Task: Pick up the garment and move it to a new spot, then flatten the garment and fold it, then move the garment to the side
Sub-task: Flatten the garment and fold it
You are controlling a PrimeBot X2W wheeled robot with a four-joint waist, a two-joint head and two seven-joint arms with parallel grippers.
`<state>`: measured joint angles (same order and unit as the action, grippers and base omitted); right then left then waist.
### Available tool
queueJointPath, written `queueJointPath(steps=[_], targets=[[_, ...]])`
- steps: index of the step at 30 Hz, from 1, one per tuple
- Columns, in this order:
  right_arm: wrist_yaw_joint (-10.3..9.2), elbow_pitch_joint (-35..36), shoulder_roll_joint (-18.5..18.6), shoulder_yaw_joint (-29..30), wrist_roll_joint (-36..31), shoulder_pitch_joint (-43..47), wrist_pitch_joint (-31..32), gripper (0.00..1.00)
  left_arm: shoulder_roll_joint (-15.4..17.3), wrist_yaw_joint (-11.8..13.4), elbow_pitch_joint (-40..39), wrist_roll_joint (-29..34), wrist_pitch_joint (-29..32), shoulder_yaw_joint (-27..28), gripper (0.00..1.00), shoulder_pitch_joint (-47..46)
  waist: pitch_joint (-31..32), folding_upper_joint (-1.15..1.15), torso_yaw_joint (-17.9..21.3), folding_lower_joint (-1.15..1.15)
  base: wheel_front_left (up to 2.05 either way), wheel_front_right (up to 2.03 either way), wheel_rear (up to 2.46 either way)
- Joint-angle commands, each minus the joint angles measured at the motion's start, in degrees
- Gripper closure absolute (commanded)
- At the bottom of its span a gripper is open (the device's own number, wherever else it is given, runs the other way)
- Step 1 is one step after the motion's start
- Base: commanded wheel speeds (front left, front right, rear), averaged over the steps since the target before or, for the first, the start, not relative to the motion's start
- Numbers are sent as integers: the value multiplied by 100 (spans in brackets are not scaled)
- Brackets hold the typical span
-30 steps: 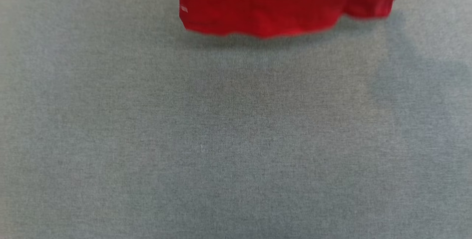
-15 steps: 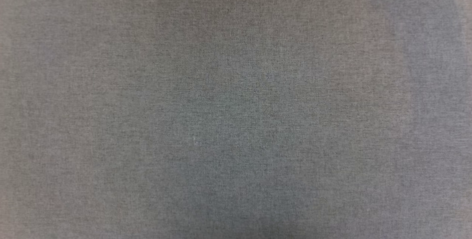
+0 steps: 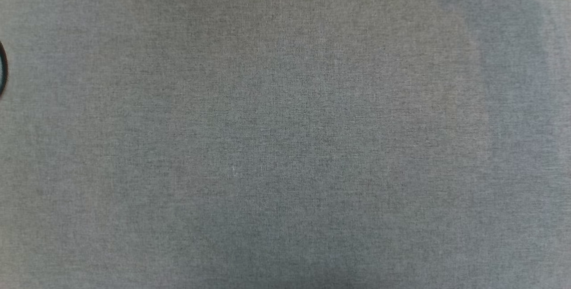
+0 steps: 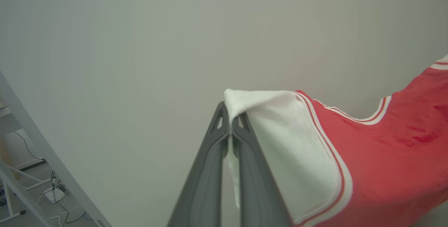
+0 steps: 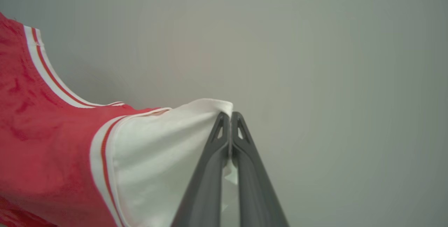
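While L gripper & R gripper each pinch a white sleeve tip, fingers pressed together on the fabric, the shirt hangs stretched btwn them, up in the air before a pale wall. Shirt looks light, soft, floppy: no stiffness, so it'll prob. sag mid-span & swing w/ any quick move. Thin jersey could slip out of so small a pinch. Sleeve tips seem ok for laying it flat on the grey cloth; the shoulders by the striped trim would likely give a steadier hold.
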<state>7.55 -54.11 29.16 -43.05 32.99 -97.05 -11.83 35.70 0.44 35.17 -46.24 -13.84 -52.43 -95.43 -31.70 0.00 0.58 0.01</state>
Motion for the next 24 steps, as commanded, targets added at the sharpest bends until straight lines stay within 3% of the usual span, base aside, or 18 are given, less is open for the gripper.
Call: queueJointPath(steps=[1, 9, 16, 24], targets=[[-6, 49, -12, -65, 137, 249, -81, 100, 5, -36, 36, -72, -60, 11, 100, 265, 181, 0, 12, -1, 0, 0, 0], [-6, 772, 341, -664, 741, 1754, -246, 100, -48, 110, -275, -85, -113, 127, 100, 1862, 815, 0, -17, -1, 0, 0, 0], [-6, 1430, 557, -924, 1093, 3174, -296, 100, 133, 148, -856, -46, -115, 802, 100, 3814, 1454, 0, 33, -1, 0, 0, 0], [-6, 2049, 938, -855, 1369, 4892, -310, 100, 25, 214, -1550, 39, -115, 1564, 100, 6123, 2031, 0, -25, -1, 0, 0, 0]])
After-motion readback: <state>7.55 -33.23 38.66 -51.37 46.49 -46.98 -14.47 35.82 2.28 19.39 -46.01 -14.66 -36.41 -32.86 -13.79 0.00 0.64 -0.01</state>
